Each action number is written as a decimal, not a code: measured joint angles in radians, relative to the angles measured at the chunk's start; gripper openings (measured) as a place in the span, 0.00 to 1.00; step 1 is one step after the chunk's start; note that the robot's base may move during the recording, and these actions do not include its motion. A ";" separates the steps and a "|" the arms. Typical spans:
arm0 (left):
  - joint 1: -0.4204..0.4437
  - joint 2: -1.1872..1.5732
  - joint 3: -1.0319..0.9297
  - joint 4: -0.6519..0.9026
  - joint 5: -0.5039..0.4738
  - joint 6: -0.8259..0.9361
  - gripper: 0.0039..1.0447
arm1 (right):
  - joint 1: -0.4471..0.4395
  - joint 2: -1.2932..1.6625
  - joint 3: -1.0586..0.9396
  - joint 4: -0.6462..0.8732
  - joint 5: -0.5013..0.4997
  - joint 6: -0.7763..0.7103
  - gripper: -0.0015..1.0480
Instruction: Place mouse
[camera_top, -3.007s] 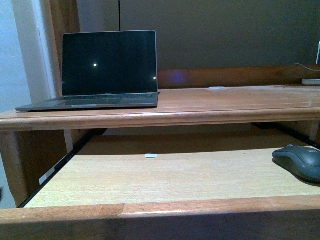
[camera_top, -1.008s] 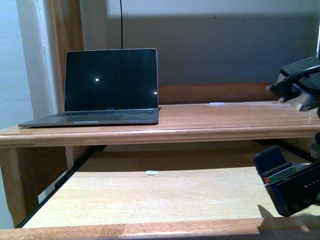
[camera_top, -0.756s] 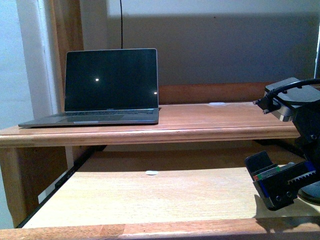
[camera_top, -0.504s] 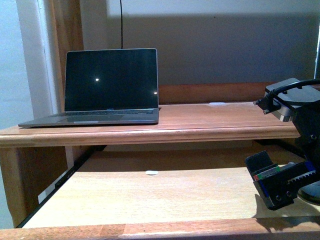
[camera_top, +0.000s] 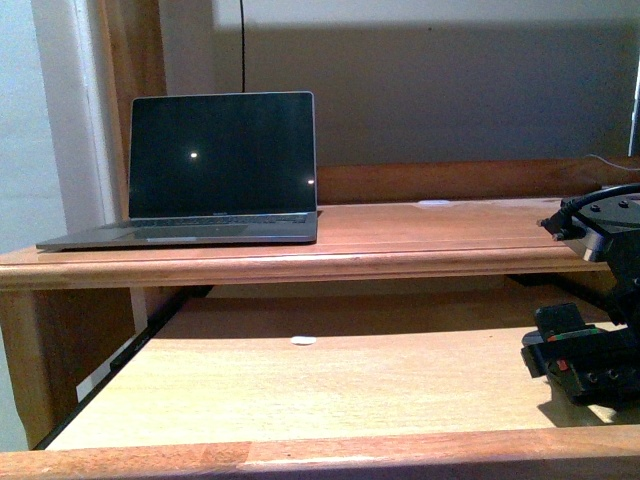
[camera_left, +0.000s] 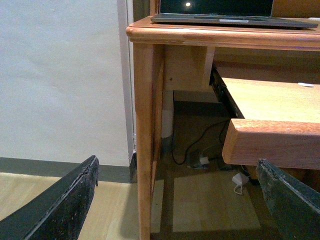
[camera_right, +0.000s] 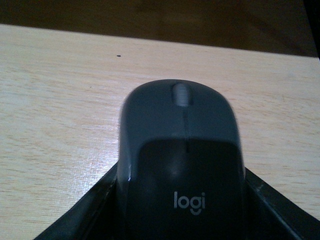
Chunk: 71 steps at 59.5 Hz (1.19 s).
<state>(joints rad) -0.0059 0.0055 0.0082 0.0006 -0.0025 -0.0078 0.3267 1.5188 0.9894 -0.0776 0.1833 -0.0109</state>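
Reads "logi" on mouse (camera_right: 177, 130), lying on pull-out tray (camera_right: 60, 100); R claw (camera_right: 181, 200) snug round its flanks. L claw (camera_left: 175, 200) spread wide, empty.

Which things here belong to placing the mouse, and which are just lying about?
In the job: mouse, right gripper closed around it, pull-out shelf under it.
Lying about: laptop, white speck on shelf, floor cables, open left gripper.

Grey mouse (camera_right: 179, 135) snug within right pincer (camera_right: 180, 176)
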 joint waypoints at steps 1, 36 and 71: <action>0.000 0.000 0.000 0.000 0.000 0.000 0.93 | -0.001 -0.001 0.000 0.000 0.000 0.000 0.54; 0.000 0.000 0.000 0.000 0.000 0.000 0.93 | -0.045 -0.140 0.160 -0.090 -0.035 0.011 0.53; 0.000 0.000 0.000 0.000 0.000 0.000 0.93 | 0.170 0.455 0.954 -0.307 0.218 -0.003 0.53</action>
<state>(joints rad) -0.0059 0.0055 0.0082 0.0006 -0.0025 -0.0078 0.4965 1.9743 1.9430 -0.3847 0.4015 -0.0143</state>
